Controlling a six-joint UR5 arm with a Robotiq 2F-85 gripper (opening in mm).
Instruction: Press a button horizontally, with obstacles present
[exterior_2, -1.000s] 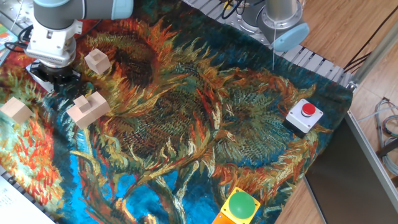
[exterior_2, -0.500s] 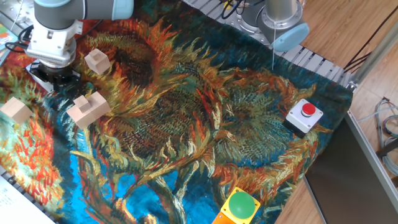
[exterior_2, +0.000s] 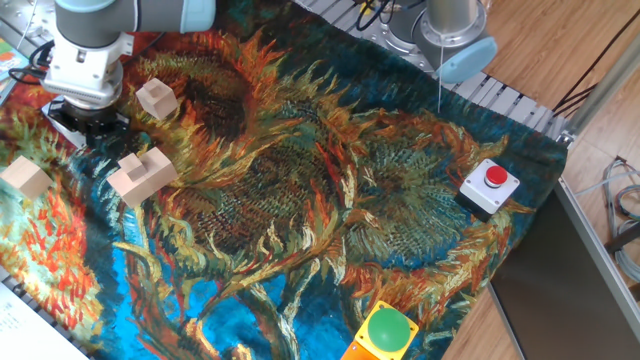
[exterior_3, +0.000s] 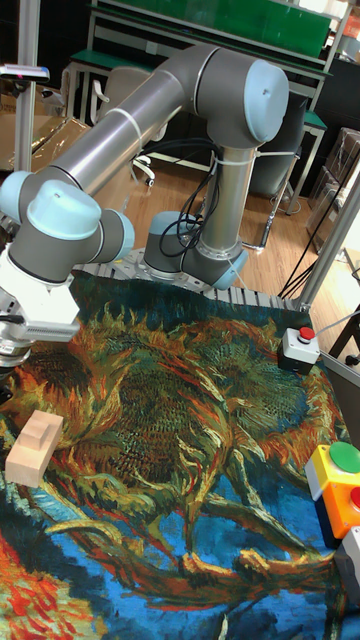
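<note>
In the fixed view we find the gripper (exterior_2: 92, 128) low at the far left of the table, a dark body under the arm's white and grey wrist. Its fingertips are lost against the dark patterned cloth, so we cannot tell whether they are apart or together. A green button is visible to us here, at the bottom edge, but we cannot say whether it is the one that the task concerns. Three obstacles of pale bare wood ring the gripper: a small cube (exterior_2: 157, 98) just to its right, a larger notched block (exterior_2: 143, 175) in front of it, and a second small cube (exterior_2: 27, 178) near the left edge. A red button on a white box with grey sides (exterior_2: 489, 187) stands well apart at the right. A green dome on a yellow box (exterior_2: 385, 333) sits at the bottom edge. The cloth (exterior_2: 300, 200) is a flat sunflower print in orange, blue and dark green.

In the tall fixed view we see the arm (exterior_3: 150, 110) curve from its base down to the left edge, where the gripper is cut off. The notched block (exterior_3: 33, 448) lies below the wrist. Behind the table, we see a wooden floor and green workbenches.
</note>
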